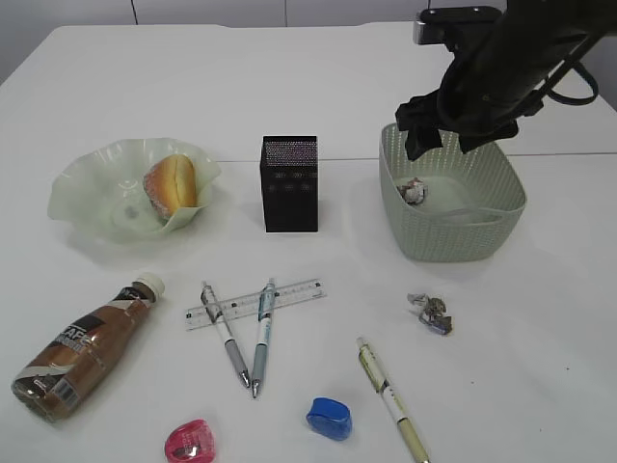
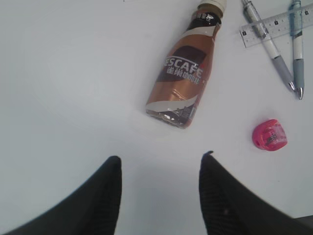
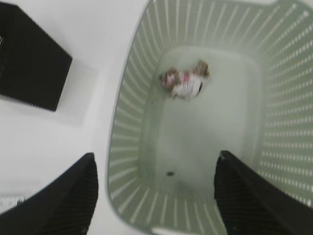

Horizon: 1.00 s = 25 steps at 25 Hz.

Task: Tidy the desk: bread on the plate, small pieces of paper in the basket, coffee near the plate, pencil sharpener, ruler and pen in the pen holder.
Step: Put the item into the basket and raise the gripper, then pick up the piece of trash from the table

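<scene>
The right end effector (image 3: 154, 196) hangs wide and empty over the basket (image 1: 453, 241), one paper scrap (image 3: 185, 82) inside; the other paper scrap (image 1: 430, 313) lies on the tabletop in front of the basket, nearer this arm; the left end effector (image 2: 159, 191) gapes, holding nothing.

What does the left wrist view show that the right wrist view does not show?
Only the left wrist view shows the coffee bottle lying on its side, the pink pencil sharpener, two pens crossing the ruler, and the open left gripper with nothing between its fingers.

Only the right wrist view shows the basket with one crumpled paper piece inside it, the black pen holder beside it, and the open right gripper above the basket.

Both show the white table.
</scene>
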### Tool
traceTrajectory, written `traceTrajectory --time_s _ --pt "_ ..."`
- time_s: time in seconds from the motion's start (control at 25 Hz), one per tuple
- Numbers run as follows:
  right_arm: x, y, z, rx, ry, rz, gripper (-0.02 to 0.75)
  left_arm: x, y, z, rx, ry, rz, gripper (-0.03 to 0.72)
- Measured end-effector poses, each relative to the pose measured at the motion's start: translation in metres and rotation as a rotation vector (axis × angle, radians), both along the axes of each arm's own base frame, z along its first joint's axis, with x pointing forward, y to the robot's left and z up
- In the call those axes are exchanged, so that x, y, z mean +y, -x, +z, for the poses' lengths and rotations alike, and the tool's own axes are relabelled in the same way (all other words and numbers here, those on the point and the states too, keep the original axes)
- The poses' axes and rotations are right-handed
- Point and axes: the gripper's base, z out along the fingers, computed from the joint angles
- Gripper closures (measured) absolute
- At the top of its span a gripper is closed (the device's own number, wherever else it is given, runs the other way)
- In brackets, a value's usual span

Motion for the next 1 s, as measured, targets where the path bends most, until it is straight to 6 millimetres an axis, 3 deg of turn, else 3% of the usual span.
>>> traceTrajectory --time_s 0.2,0.36,0.6,0.76,1.0 --pt "-0.003 0.023 0.012 0.148 0.026 0.032 0.198 0.000 -0.001 0.000 -0.012 0.000 0.002 0.308" --pt "-0.005 0.040 0.007 0.218 0.023 0.041 0.202 0.000 -0.001 0.001 -0.018 0.000 0.003 0.308" --pt "0.011 0.088 -0.025 0.288 0.050 0.118 0.204 0.000 -0.001 0.001 -0.018 0.000 0.003 0.309" --pt "0.022 0.112 -0.061 0.306 0.041 0.149 0.204 0.000 -0.001 0.001 -0.018 0.000 0.003 0.309" --pt "0.023 0.119 -0.080 0.241 -0.003 0.126 0.204 0.000 -0.001 0.001 -0.018 0.000 0.003 0.309"
